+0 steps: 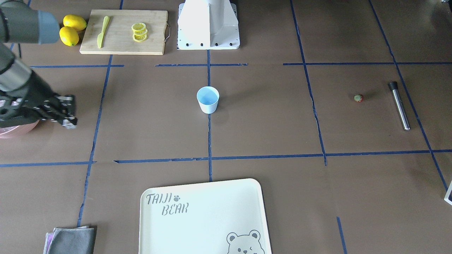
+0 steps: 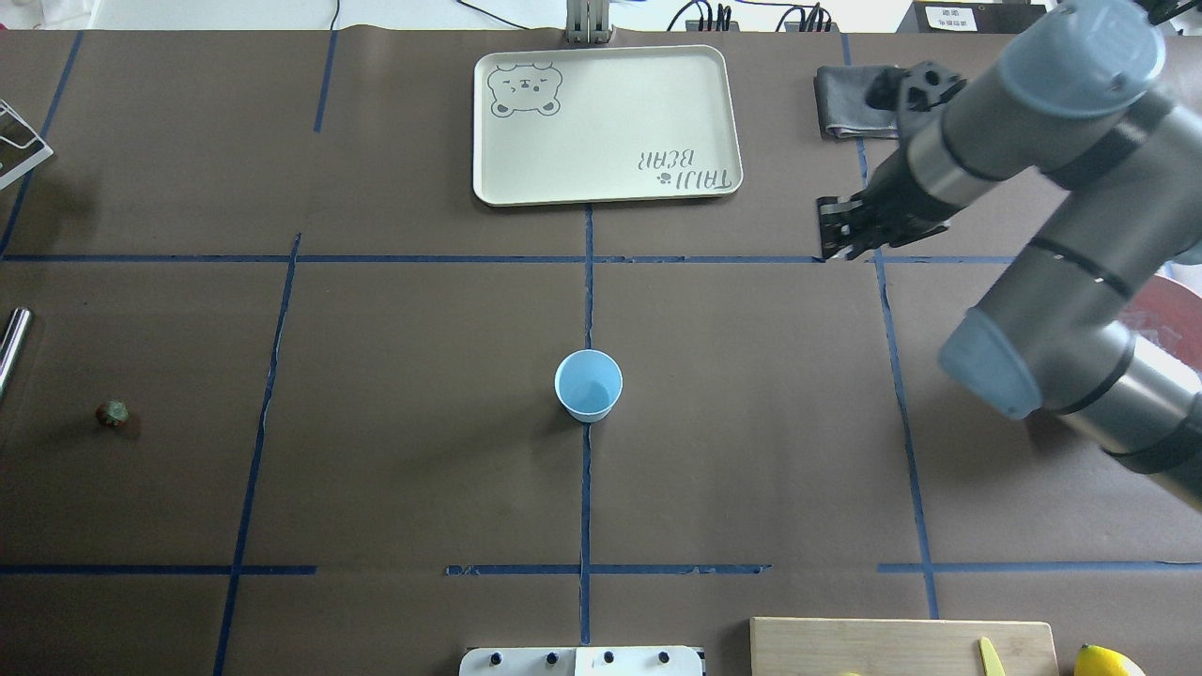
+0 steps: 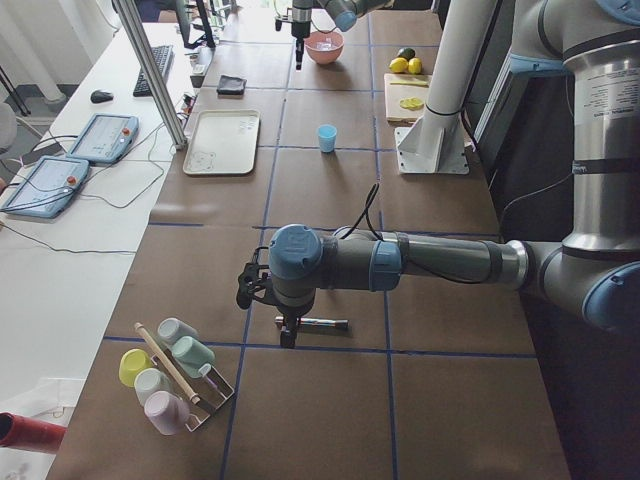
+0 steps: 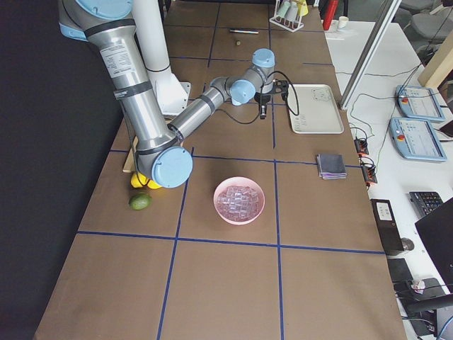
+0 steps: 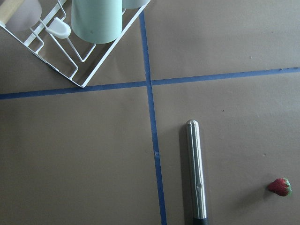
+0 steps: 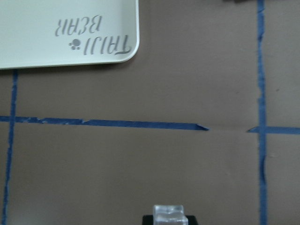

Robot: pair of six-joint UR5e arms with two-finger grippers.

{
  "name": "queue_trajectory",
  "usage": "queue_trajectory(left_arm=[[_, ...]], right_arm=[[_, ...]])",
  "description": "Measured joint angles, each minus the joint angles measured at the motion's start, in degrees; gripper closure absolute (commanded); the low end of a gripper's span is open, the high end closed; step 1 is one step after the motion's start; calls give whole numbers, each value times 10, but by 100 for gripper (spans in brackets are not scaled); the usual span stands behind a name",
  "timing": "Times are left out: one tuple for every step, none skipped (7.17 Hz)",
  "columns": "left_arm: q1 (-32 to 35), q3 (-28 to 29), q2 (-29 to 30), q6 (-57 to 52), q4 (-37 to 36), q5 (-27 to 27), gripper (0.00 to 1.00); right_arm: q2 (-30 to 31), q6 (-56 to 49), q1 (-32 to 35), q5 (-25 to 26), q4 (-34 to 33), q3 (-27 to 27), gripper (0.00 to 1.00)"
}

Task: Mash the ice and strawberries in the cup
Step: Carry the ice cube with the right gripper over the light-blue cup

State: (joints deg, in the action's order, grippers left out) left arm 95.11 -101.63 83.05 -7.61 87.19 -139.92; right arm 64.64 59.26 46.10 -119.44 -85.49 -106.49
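One ice cube [image 6: 168, 212] shows at the bottom centre of the right wrist view. The right claw [image 1: 70, 112] seems to pinch it by two opposite faces, though the fingers themselves barely show. Ice like this is hard, light and wet-slick (a squeeze off centre would likely shoot it sideways), so a square hold on flat faces looks right.

Outward from there, the light-blue cup [image 2: 588, 384] stands upright at mid-frame in the overhead view, on the blue tape line, and looks empty. It is probably light and easy to tip, and its mouth is a small target, so a release from straight above suits it. Bare brown table lies between claw and cup. The cream tray [image 2: 610, 103] sits at upper centre, well apart from the cup. More cubes fill the pink bowl [image 4: 239, 200].

The strawberry [image 5: 280, 186], soft and tiny, lies at the lower right of the left wrist view, near the steel muddler [image 5: 196, 173]. The left claw [image 3: 287, 338] hangs above that muddler; whether it is spread or closed I cannot tell.
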Motion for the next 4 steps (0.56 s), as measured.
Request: queue_trajectory(left_arm=[[0,2,0,0,0,0,0],[0,2,0,0,1,0,0],[1,2,-1,0,1,0,0],[1,2,-1,0,1,0,0]], right_arm=[[-40,53,-53,41,-12,5,99],[-75,76,-97,82,-39,9,99],[-103,85,-133,117,-64,14,99],[-123,88,-159,140,-78,21,99]])
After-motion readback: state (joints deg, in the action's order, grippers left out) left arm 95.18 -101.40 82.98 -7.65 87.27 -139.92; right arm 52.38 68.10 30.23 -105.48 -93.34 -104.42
